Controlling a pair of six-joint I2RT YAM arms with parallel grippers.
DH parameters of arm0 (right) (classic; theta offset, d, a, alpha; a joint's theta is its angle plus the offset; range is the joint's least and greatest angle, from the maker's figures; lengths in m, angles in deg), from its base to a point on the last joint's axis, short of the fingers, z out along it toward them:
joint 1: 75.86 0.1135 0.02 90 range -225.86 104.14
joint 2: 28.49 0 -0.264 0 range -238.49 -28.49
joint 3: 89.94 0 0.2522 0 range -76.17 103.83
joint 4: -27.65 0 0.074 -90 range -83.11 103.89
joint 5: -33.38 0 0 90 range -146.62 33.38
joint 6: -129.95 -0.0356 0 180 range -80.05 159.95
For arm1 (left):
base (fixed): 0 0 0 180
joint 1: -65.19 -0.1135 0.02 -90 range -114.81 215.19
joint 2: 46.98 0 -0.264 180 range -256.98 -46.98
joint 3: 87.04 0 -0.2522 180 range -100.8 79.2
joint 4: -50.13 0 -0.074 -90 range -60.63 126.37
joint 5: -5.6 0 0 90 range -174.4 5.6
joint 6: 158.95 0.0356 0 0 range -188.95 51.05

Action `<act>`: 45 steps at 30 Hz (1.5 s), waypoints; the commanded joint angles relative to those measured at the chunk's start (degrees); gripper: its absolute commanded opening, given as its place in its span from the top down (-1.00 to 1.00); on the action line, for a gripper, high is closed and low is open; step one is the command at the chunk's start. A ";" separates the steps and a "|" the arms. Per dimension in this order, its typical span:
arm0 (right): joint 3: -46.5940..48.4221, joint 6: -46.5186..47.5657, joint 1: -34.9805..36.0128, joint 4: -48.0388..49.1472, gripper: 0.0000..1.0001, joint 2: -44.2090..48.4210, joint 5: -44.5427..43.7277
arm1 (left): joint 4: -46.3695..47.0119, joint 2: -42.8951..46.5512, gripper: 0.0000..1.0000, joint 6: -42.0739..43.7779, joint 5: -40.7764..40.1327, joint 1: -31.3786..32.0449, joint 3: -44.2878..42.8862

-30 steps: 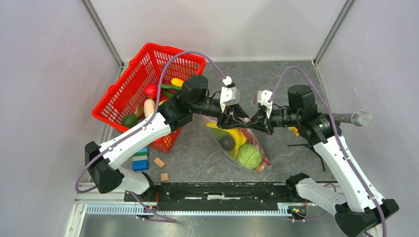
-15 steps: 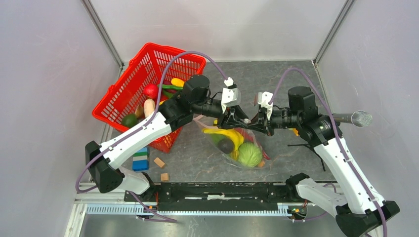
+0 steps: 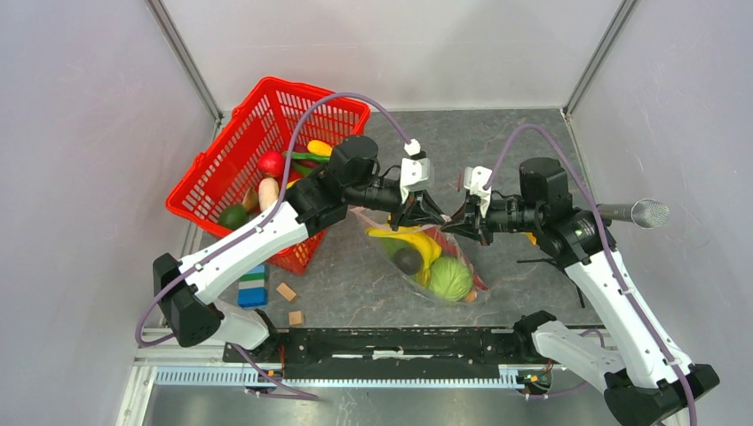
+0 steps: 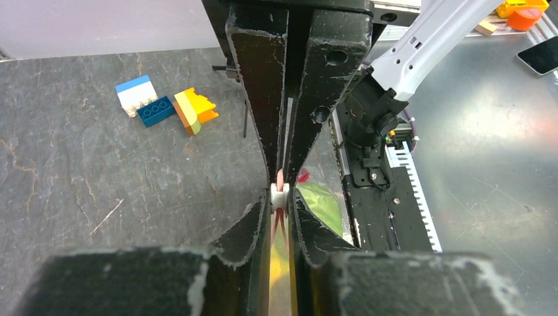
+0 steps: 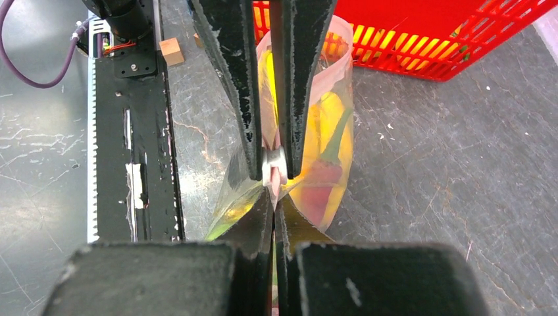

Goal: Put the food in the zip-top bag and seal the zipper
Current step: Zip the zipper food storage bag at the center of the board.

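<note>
Above the grey bench [image 3: 533,142], left jaws and right jaws pinched the zipper [image 4: 279,176], holding the zip-top bag [image 3: 426,266] taut, likely for sealing

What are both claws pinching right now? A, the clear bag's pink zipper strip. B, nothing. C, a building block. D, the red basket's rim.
A: the wrist views show the left claw and the right claw each clamped on the zipper strip of the clear bag.
</note>
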 commanded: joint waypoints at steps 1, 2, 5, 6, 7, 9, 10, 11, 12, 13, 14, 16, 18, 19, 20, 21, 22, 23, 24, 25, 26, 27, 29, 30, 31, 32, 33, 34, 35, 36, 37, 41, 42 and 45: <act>0.39 -0.85 0.11 6.02 1.00 2.49 0.01 | -3.91 0.62 0.71 3.06 -3.53 0.26 -2.47; 0.18 -0.89 0.11 6.10 1.00 2.88 -0.16 | -4.35 0.82 0.73 3.48 -4.07 0.26 -2.32; -0.58 -1.19 0.11 6.44 1.00 3.74 -1.13 | -6.36 1.75 0.76 5.26 -5.60 0.23 -2.18; -0.80 -1.62 0.10 6.69 1.00 3.98 -1.75 | -7.41 1.98 0.77 6.04 -6.00 0.25 -2.22; -0.93 -1.93 0.06 6.90 1.00 4.12 -2.33 | -8.29 2.15 0.77 6.64 -6.39 0.26 -2.19; -1.27 -2.31 0.11 7.31 1.00 4.54 -2.61 | -9.60 2.58 0.78 7.37 -7.06 0.25 -2.04; -1.44 -2.63 0.11 7.80 1.00 4.77 -2.73 | -9.93 2.66 0.78 7.54 -7.32 0.23 -1.82; -1.72 -2.85 0.09 8.11 1.00 5.05 -2.78 | -10.15 2.89 0.78 7.65 -7.55 0.17 -1.64; -1.89 -3.03 0.11 8.45 1.00 5.33 -2.87 | -10.17 3.02 0.78 7.74 -7.79 0.17 -1.34; -2.17 -3.21 0.11 8.57 1.00 5.55 -2.87 | -10.17 3.20 0.78 7.81 -8.14 0.17 -1.13; -2.33 -3.24 0.10 8.66 1.00 5.81 -2.78 | -10.17 3.43 0.78 7.91 -8.65 0.16 -0.81; -2.76 -3.01 0.11 8.45 1.00 6.43 -2.65 | -10.22 4.02 0.78 8.37 -10.35 0.06 -0.17; -3.17 -2.55 0.10 8.24 1.00 7.28 -2.61 | -10.72 4.45 0.76 9.07 -11.71 -0.19 0.32; -3.32 -2.29 0.07 8.06 1.00 7.61 -2.56 | -11.07 4.73 0.77 9.52 -12.17 -0.32 0.52; -3.41 -1.93 0.14 7.69 1.00 8.02 -2.56 | -11.53 4.87 0.76 9.90 -12.63 -0.49 0.59; -3.48 -1.82 0.08 7.44 1.00 8.20 -2.77 | -11.86 5.05 0.76 10.19 -13.18 -0.66 0.83; -3.46 -1.60 0.11 7.16 1.00 8.51 -2.99 | -12.06 5.25 0.76 10.50 -13.79 -0.84 1.09; -3.47 -1.51 0.06 6.92 1.00 8.83 -3.44 | -12.31 5.48 0.76 10.76 -14.35 -1.01 1.38; -3.46 -1.54 0.10 6.86 1.00 9.24 -3.97 | -12.45 5.73 0.76 11.03 -14.68 -1.18 1.69; -3.59 -1.48 0.10 6.82 1.00 9.64 -4.46 | -12.54 6.08 0.76 11.26 -14.88 -1.47 2.25; -3.61 -1.54 0.06 6.74 1.00 9.86 -4.81 | -12.55 6.50 0.75 11.41 -15.04 -1.73 2.77; -3.61 -1.63 0.10 6.73 1.00 10.09 -5.30 | -12.47 6.99 0.75 11.40 -15.15 -2.08 3.49; -3.62 -2.60 0.11 7.13 1.00 10.53 -6.82 | -12.14 8.01 0.76 11.18 -15.32 -2.71 4.86; -3.58 -2.97 0.10 7.33 1.00 10.74 -7.54 | -11.90 8.58 0.75 11.00 -15.52 -2.95 5.65; -3.60 -3.23 0.11 7.50 1.00 11.01 -8.24 | -11.68 9.19 0.75 10.90 -15.72 -3.12 6.31; -3.68 -3.51 0.10 7.77 1.00 11.21 -8.88 | -11.59 9.86 0.75 10.82 -15.92 -3.30 7.01; -3.79 -3.64 0.07 7.87 1.00 11.44 -9.53 | -11.58 10.19 0.75 10.69 -16.17 -3.42 7.61; -3.79 -3.81 0.07 7.87 1.00 11.69 -10.54 | -11.66 10.70 0.74 10.73 -16.44 -3.56 8.08; -3.78 -3.84 0.11 7.87 1.00 11.92 -11.13 | -11.67 11.24 0.74 10.62 -16.85 -3.74 8.66; -3.75 -3.84 0.06 7.88 1.00 12.14 -11.48 | -11.74 11.56 0.74 10.50 -17.26 -3.94 9.13; -3.74 -3.88 0.11 7.85 1.00 12.33 -11.91 | -11.67 11.93 0.74 10.56 -17.54 -4.11 9.83; -3.07 -4.39 0.10 7.44 1.00 12.76 -14.27 | -12.44 13.18 0.74 10.18 -18.79 -4.99 11.65; -2.94 -4.60 0.07 7.37 1.00 12.96 -15.23 | -12.70 13.59 0.73 10.12 -19.32 -5.17 12.22; -2.49 -4.54 0.12 6.91 1.00 13.16 -16.60 | -13.08 14.77 0.73 10.01 -21.24 -5.55 13.89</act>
